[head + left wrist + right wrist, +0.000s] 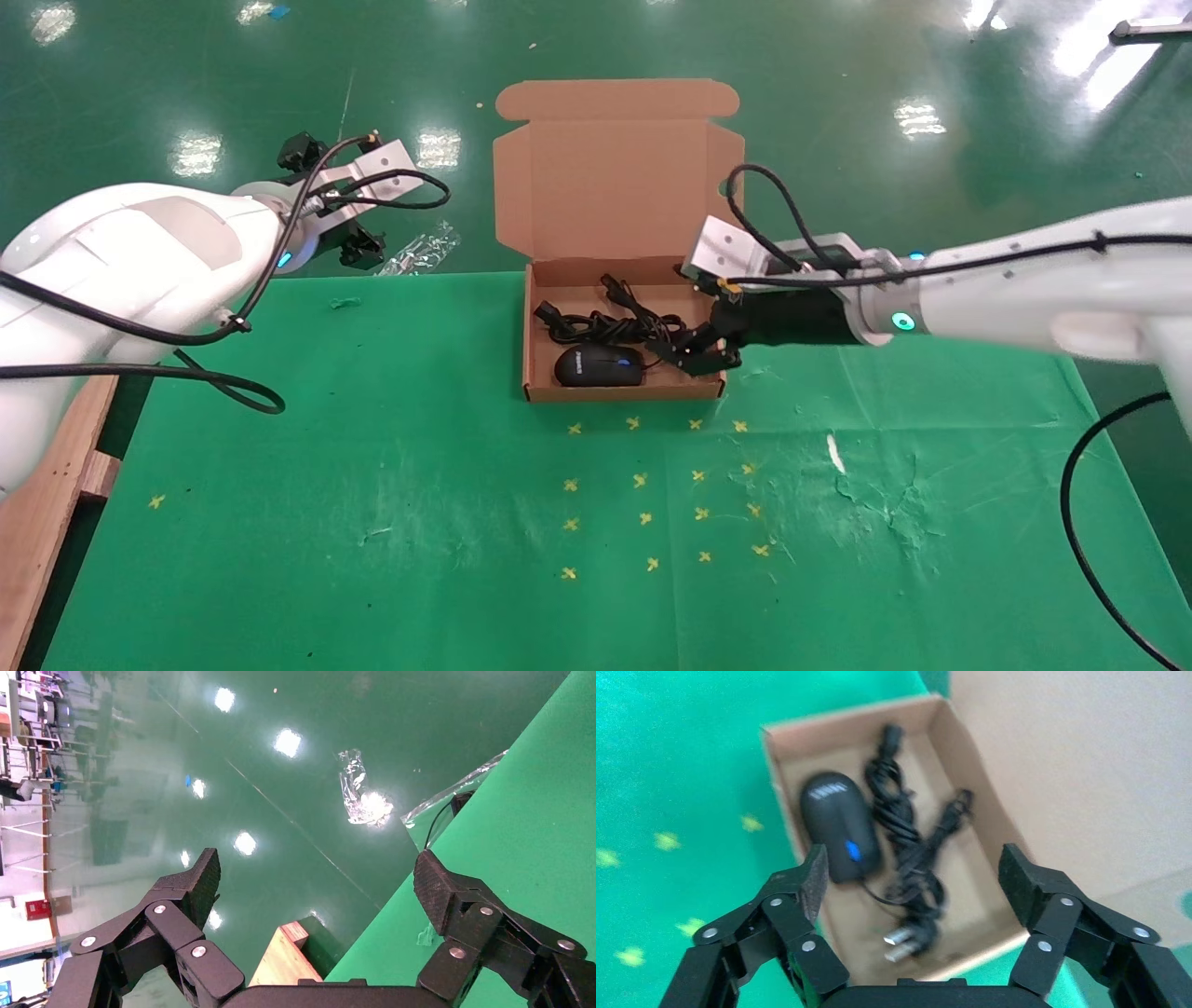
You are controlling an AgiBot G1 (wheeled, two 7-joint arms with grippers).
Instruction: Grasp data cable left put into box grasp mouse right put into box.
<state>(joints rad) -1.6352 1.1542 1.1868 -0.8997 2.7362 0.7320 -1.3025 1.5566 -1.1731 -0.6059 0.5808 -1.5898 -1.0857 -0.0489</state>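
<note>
The brown cardboard box (624,392) stands open at the middle of the green table, its lid (615,186) upright behind it. The bundled black data cable (605,321) lies inside along the back. The black mouse (598,365) with a blue wheel lies inside at the front. My right gripper (694,354) is open and empty, just above the box's right end. In the right wrist view the mouse (838,822) and the data cable (905,832) lie in the box (856,709) beyond the gripper (912,864). My left gripper (340,205) is open and empty, off the table's back left.
A clear plastic bag (419,252) lies by the table's back edge, left of the box, and shows in the left wrist view (355,790). A wooden board (47,503) borders the table's left side. Yellow crosses (652,494) mark the cloth in front of the box.
</note>
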